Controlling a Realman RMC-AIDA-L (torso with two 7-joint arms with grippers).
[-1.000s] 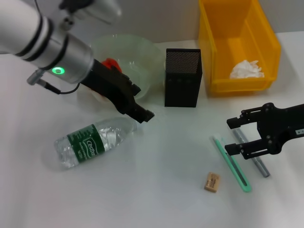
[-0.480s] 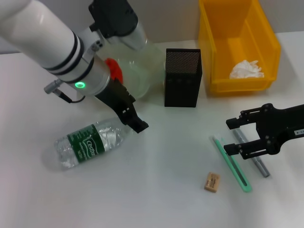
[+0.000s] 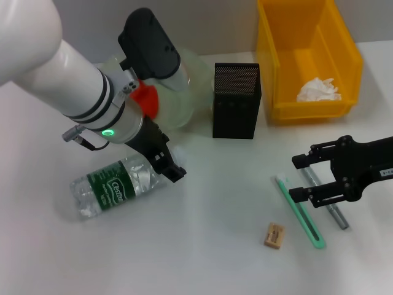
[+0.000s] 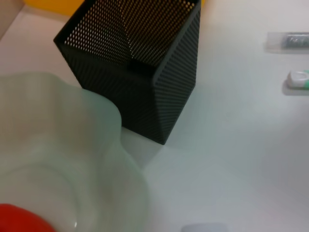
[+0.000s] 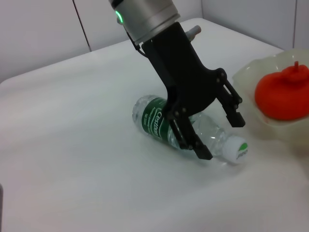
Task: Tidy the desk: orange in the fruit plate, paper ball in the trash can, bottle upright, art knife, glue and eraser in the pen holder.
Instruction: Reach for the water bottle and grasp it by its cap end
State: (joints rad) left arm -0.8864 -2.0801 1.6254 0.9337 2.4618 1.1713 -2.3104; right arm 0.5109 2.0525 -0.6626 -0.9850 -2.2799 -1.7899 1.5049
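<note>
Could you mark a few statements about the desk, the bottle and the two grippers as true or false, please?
1. The bottle stands upright. False: it lies on its side.
2. The orange sits in the fruit plate. True.
3. The left gripper is open, astride the bottle's neck. True.
4. The eraser is inside the pen holder. False: it lies on the desk.
5. The paper ball is in the yellow bin. True.
6. The right gripper holds the eraser. False: it is open and empty.

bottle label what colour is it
Green with white lettering on the bottle label; the right wrist view shows it best.
</note>
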